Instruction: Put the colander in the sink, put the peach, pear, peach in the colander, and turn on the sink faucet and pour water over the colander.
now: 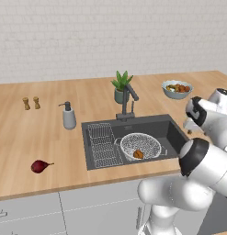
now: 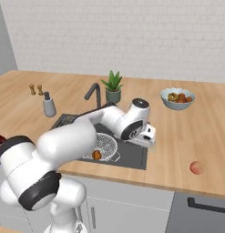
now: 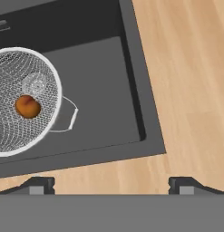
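Wooden counter (image 1: 50, 128) surrounds the sink (image 1: 172, 131), where the colander (image 1: 140, 146) holds one peach (image 3: 27, 107). My fingers (image 3: 41, 185) stand wide apart, empty, over the sink's edge. Left base view shows the pear (image 1: 39, 166) on the counter; right base view shows another peach (image 2: 196, 168).

Colours: warm wood surface (image 1: 50, 151), dark grey sink (image 1: 165, 126), pale mesh colander (image 1: 140, 145).
Colander grey-white, fine speckled perforations, orange peach (image 3: 27, 106) inside; second orange-pink peach (image 2: 196, 168) on the light wood-grain surface; pear (image 1: 39, 166) dark maroon; sink faucet (image 1: 128, 98) dark grey; soap dispenser (image 1: 68, 116) grey; plant (image 1: 121, 81) green, grey pot; fruit bowl (image 1: 177, 89) blue-grey, mixed red-green-orange fruit; wall (image 1: 110, 36) white brick pattern.
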